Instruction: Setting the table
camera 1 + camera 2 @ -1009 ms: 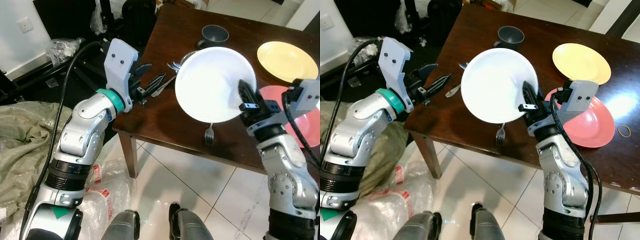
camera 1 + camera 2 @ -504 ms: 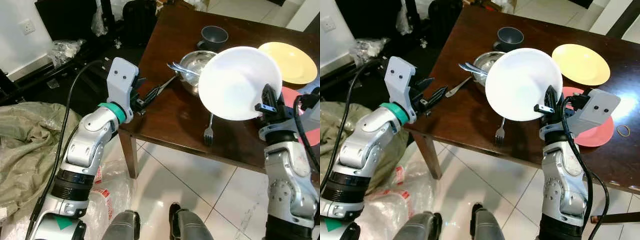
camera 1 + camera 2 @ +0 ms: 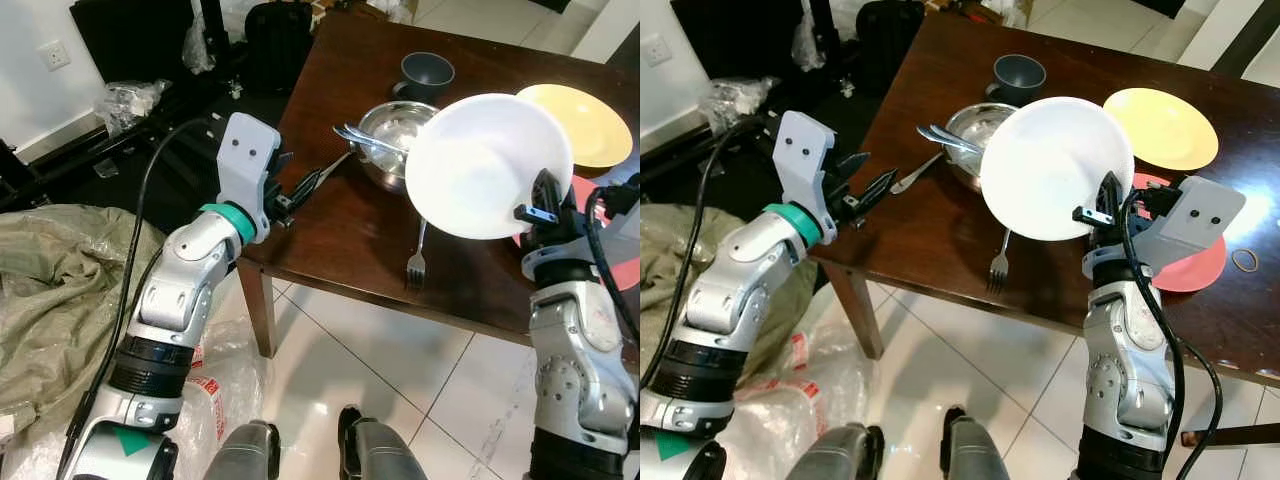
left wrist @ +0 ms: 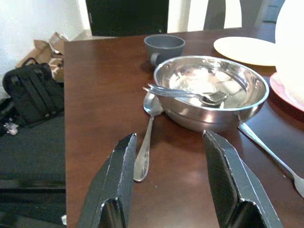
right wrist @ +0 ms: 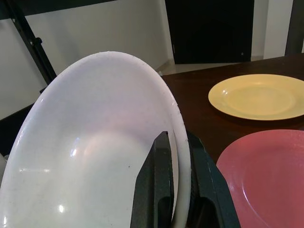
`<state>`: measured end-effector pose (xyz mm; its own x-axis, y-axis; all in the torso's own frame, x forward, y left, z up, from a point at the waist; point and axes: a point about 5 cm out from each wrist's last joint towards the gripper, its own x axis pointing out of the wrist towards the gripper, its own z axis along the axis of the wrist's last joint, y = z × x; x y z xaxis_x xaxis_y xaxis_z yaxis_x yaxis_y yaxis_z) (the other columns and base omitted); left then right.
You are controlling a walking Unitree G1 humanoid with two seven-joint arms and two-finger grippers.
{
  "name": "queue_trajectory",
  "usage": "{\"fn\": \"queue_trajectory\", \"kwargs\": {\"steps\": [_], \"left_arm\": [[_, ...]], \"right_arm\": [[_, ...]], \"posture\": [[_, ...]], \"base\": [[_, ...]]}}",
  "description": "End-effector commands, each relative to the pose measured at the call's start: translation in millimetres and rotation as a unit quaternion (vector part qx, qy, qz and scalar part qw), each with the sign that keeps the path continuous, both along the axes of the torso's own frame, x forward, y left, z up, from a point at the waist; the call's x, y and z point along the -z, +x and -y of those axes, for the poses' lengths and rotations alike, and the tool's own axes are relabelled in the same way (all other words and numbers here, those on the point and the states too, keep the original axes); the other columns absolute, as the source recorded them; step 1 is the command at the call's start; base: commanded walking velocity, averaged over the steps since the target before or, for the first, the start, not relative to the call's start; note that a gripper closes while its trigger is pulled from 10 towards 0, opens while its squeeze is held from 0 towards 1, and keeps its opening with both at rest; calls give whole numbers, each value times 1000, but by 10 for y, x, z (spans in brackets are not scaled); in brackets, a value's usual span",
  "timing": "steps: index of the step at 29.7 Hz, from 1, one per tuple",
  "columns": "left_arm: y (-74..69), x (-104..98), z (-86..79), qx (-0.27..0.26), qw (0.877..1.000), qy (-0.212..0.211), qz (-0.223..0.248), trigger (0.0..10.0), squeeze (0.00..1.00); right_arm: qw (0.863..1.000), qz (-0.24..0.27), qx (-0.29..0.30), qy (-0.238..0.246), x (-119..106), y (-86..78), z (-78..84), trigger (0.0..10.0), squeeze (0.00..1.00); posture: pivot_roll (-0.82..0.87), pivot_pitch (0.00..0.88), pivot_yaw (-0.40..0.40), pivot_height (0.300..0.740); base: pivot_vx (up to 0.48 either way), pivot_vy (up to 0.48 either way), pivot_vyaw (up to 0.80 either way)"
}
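Observation:
My right gripper [image 3: 540, 203] is shut on the rim of a white plate [image 3: 485, 163], holding it tilted on edge above the dark wooden table [image 3: 330, 235]. Through the right wrist camera, the fingers [image 5: 161, 190] pinch the white plate [image 5: 90, 156] at its edge. My left gripper [image 3: 303, 186] hovers open at the table's left edge, empty, pointing at a spoon [image 4: 145, 152] and a steel bowl [image 4: 209, 95] that holds cutlery. A fork [image 3: 416, 262] lies near the front edge under the plate.
A grey mug [image 3: 427, 75] stands at the back. A yellow plate [image 3: 588, 115] and a pink plate [image 3: 1192, 265] lie on the right, with a rubber band [image 3: 1246, 262] beside them. Bags and plastic [image 3: 40, 290] clutter the floor at the left.
The white plate has shifted slightly right with my right gripper. Over the full second it swung right, uncovering the steel bowl. The left arm sank a little.

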<state>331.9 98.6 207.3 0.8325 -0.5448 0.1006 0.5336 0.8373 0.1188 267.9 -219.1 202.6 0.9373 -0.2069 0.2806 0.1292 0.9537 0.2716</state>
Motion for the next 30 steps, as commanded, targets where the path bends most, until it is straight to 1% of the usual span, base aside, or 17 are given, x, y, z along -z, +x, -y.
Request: {"fn": "queue_trajectory", "kwargs": {"steps": [1, 2, 4, 6, 8, 30], "left_arm": [[6, 30, 20, -1, 1000, -5, -8, 10000, 0], [3, 20, 29, 0, 1000, -21, -12, 10000, 0], [0, 10, 36, 0, 999, -31, -14, 10000, 0], [5, 15, 41, -1, 1000, -17, -13, 10000, 0], [11, 23, 39, -4, 1000, -14, -13, 10000, 0], [34, 22, 26, -14, 1000, -14, -10, 10000, 0]], "right_arm": [[1000, -1, 10, 0, 17, -13, 34, 10000, 0], [1000, -3, 10, 1, 29, -10, 27, 10000, 0], [1000, -4, 10, 1, 32, -9, 26, 10000, 0], [1000, -5, 11, 1, 33, -8, 25, 10000, 0], [1000, -5, 11, 1, 34, -7, 24, 10000, 0], [1000, -8, 9, 1, 51, -1, 16, 10000, 0]], "posture": [[64, 89, 21, 740], [62, 89, 21, 740], [62, 90, 22, 740], [63, 90, 21, 740], [63, 90, 21, 740], [63, 90, 21, 740]], "base": [[0, 0, 0], [0, 0, 0], [0, 0, 0], [0, 0, 0], [0, 0, 0], [0, 0, 0]]}}
